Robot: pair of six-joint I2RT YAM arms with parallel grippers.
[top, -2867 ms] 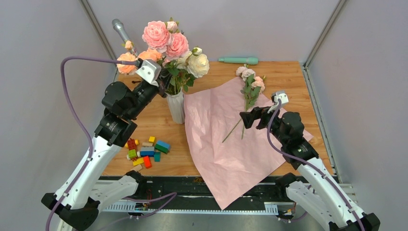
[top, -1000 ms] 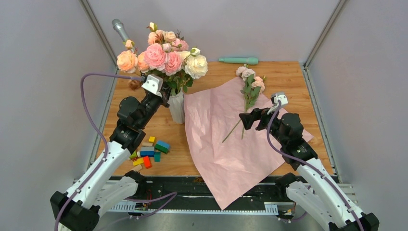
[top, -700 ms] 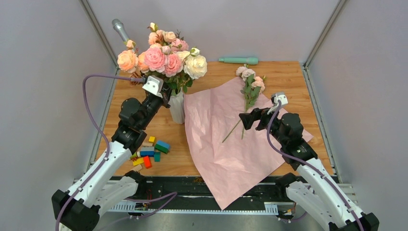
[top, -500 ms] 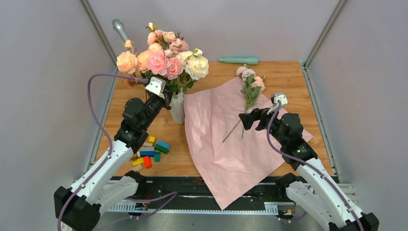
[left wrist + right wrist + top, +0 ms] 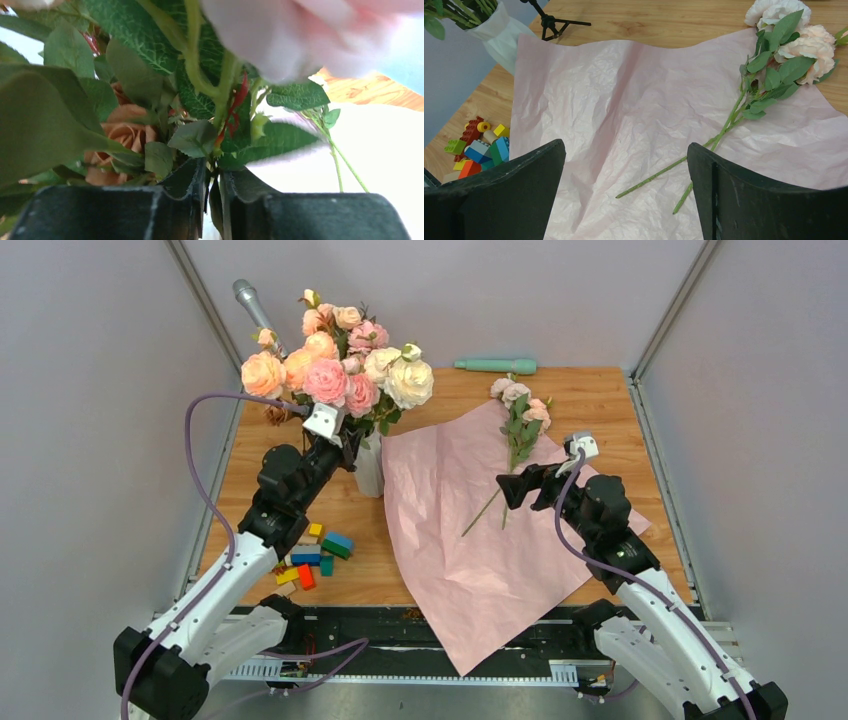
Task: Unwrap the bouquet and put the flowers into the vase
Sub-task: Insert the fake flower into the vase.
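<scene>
Top external view: left pincer barely parted among leafy stems above the white vase, grip unclear; right pincer wide over loose flowers on pink paper.

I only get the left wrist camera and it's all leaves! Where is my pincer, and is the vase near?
Observer: Your left pincer is at the neck of the white vase, under the big blooms.
Operator: Are any flowers not in the vase?
Observer: Yes, small pale roses lie flat on the pink paper, to the right of the vase.
Operator: What's the other arm doing?
Observer: The right pincer hangs open above the paper, close to those stems, holding nothing.
</scene>
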